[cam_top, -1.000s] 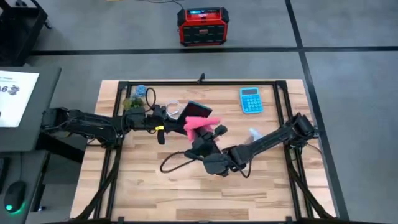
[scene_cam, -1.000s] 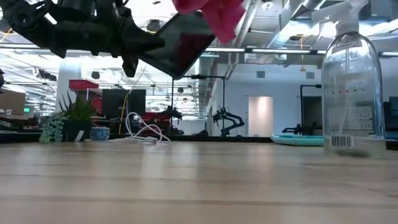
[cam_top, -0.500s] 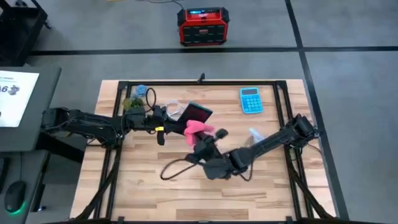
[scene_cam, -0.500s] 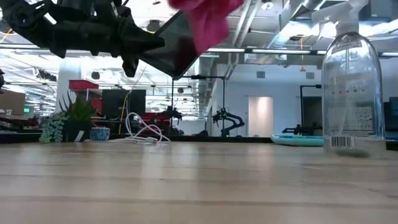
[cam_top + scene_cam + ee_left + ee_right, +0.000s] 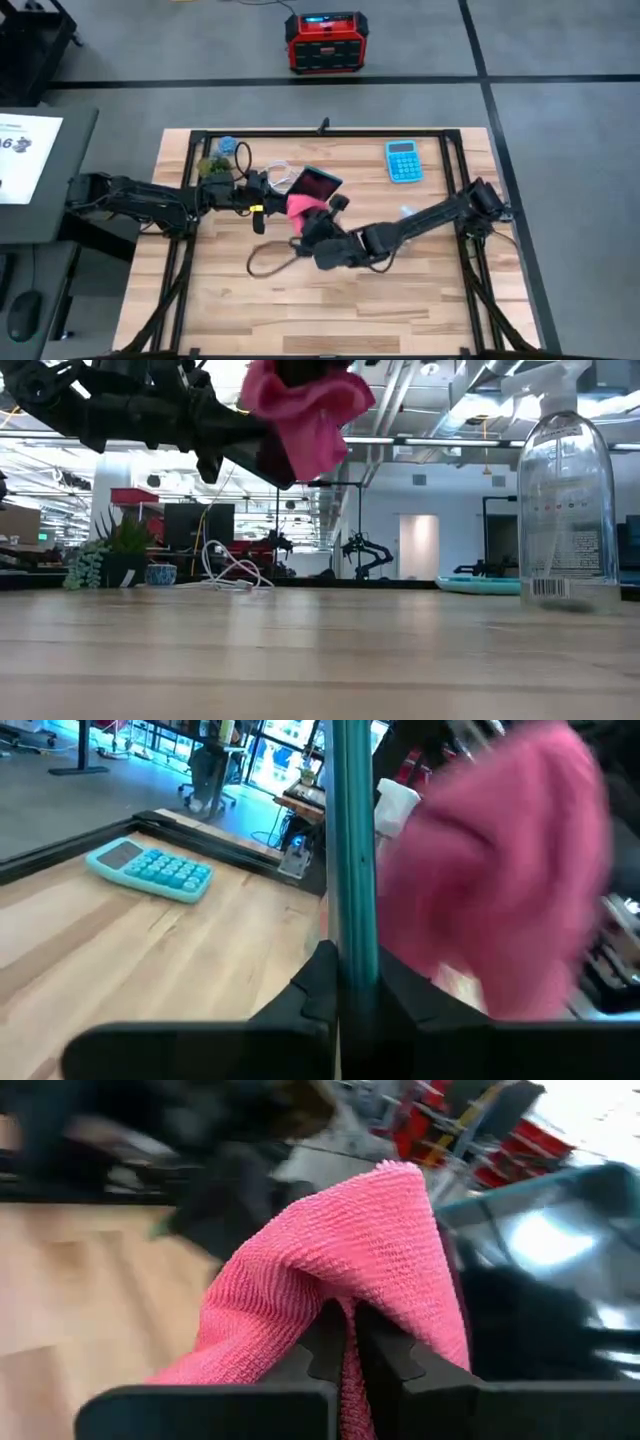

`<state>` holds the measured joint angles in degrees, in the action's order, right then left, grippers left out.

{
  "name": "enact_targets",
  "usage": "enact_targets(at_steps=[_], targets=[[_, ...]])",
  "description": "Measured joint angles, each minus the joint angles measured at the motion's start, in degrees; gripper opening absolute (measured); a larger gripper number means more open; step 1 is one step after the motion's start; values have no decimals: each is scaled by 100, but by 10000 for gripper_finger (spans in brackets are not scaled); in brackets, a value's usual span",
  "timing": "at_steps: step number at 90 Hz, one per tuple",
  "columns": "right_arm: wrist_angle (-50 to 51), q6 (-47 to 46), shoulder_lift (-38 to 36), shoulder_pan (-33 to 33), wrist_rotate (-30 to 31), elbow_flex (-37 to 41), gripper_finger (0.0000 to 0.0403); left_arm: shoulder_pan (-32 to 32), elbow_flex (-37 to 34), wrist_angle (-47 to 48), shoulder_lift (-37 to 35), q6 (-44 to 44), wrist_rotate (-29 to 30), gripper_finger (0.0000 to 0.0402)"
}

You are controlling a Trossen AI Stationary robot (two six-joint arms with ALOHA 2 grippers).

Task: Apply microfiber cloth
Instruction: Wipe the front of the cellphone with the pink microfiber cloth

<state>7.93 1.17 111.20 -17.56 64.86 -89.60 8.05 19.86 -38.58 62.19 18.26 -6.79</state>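
Your right gripper [image 5: 345, 1342] pinches the microfiber cloth [image 5: 300, 207] against the phone [image 5: 313, 183] clamped in the left gripper [image 5: 272, 186]; wiping remains.

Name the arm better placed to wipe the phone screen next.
Right. Its end effector is shut on the pink microfiber cloth, right beside the dark phone. The left end effector is shut on the phone's edge, holding it tilted above the table.

one pink cloth [image 5: 299, 206], one phone [image 5: 315, 183], one calculator [image 5: 403, 161], one spray bottle [image 5: 566, 500]
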Motion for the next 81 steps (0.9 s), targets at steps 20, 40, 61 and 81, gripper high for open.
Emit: enact_targets(at_steps=[20, 40, 61, 81], targets=[[-426, 473, -2, 162, 1248, 0, 0, 143, 0, 128, 0, -109, 7, 13], [56, -140, 36, 545, -920, -7, 0, 464, 2, 479, -2, -384, 436, 13], [1797, -1560, 61, 1152, -3232, 1, 0, 810, 2, 1470, -4, -749, 846, 13], [3097, -2258, 68, 1130, -3730, 0, 8, 888, 0, 2342, 4, -862, 843, 13]])
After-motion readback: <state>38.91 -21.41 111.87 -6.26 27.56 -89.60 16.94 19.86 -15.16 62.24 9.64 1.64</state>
